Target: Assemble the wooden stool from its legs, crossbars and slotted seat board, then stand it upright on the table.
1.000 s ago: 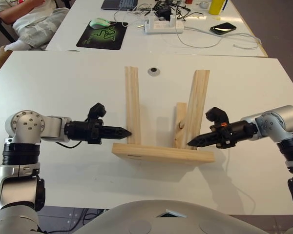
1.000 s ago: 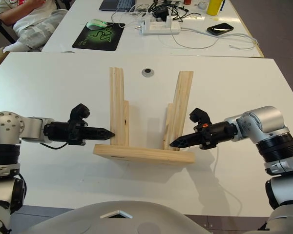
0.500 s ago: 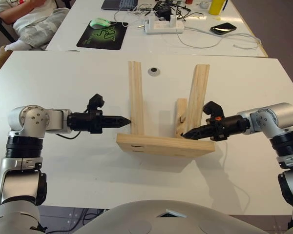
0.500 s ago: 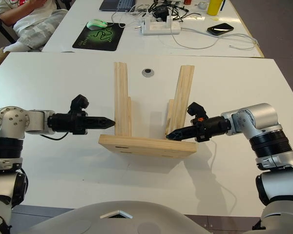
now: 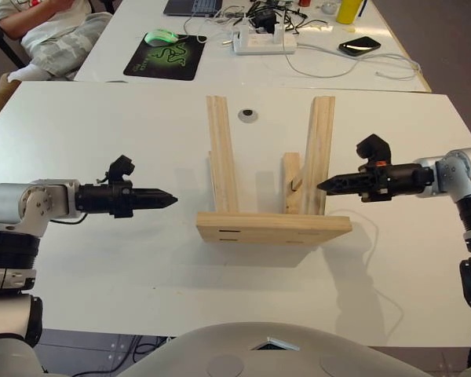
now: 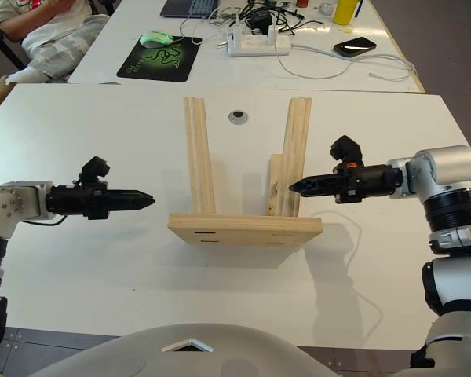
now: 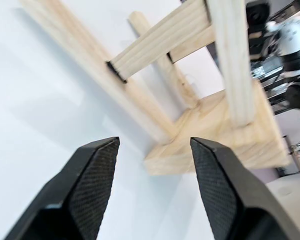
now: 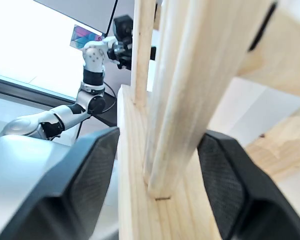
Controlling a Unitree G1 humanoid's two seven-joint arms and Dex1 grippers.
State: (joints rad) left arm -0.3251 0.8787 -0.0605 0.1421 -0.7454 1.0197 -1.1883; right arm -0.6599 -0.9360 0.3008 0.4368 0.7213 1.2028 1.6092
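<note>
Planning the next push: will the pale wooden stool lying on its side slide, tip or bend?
The pale wooden stool probably stays stiff: crossbars join its legs. On the smooth white table it likely slides rather than rolls, being flat-sided. A push high on the slotted seat board may tip it.

White table (image 5: 102,133), second desk (image 5: 220,71) behind it, black mouse pad (image 5: 163,59), white power strip (image 5: 264,43), dark phone (image 5: 358,45), grey floor (image 5: 443,39)

In your head views the stool (image 5: 273,228) lies with its upper legs (image 5: 222,157) covering what is beneath them, and one of them half hides the crossbar (image 5: 292,182). At your left wrist the legs run off the picture's edge. At your right wrist the seat board (image 8: 134,200) does too. You cannot tell whether the right gripper (image 5: 322,187) touches wood.
</note>
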